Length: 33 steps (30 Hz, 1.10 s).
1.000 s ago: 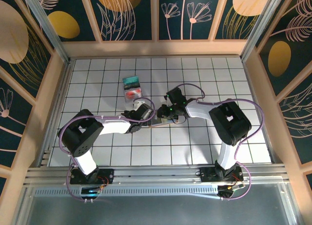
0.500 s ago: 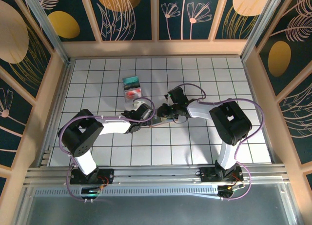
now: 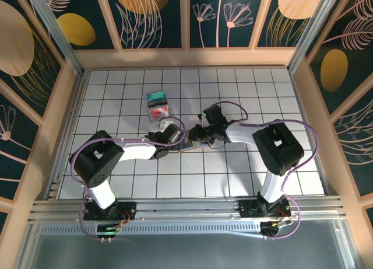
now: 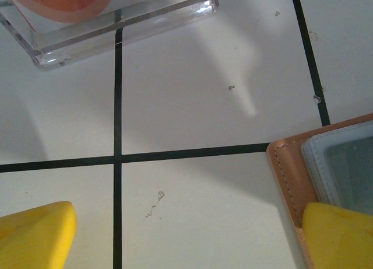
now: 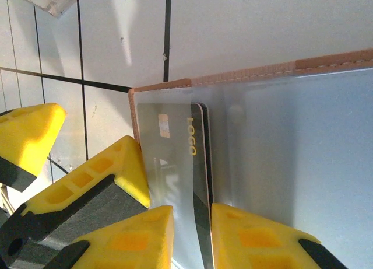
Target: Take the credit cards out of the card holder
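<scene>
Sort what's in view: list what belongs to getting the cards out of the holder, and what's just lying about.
Job in hand:
- card holder
- dark card in its pocket
- teal card
- red-and-white card
- left claw
- right claw

Lying about:
- clear plastic box

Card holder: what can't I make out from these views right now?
- Top external: card holder mostly under left gripper and right gripper; too small.
- Right wrist: dark card cut off at bottom edge; grip unclear.
- Left wrist: card holder cut off at right edge, partly behind a fingertip.
</scene>
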{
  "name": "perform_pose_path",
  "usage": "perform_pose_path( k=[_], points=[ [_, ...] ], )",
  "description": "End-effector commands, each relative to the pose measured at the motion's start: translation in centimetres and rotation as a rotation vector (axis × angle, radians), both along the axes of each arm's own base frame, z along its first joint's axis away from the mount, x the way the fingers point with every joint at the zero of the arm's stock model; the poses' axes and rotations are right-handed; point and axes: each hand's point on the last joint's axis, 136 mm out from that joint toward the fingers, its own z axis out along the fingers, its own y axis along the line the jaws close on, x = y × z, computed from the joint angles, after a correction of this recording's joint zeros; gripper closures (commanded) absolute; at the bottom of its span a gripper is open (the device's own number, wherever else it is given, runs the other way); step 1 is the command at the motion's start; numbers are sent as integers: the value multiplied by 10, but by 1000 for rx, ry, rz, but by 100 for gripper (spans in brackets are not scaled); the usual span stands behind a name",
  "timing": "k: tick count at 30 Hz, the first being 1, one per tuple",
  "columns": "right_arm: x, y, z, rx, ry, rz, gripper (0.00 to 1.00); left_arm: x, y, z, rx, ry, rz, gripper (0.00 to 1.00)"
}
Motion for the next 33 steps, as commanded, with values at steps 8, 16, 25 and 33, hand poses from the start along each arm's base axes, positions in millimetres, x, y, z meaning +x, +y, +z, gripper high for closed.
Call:
perform_pose_path(
  k=[8,16,25,33],
  points=[
    [-6,8,12,61,0,22,77,-13,7,-20,81,75,-32,1],
    [-7,18,14,135,-6,60,80,-11,2,-18,68,76,-50,1],
    [-8,12,23,209,-10,53,86,-13,6,-18,78,79,-42,1],
    [-10,12,38,304,-15,61,91,-14,7,-17,84,85,-45,1]
  ],
)
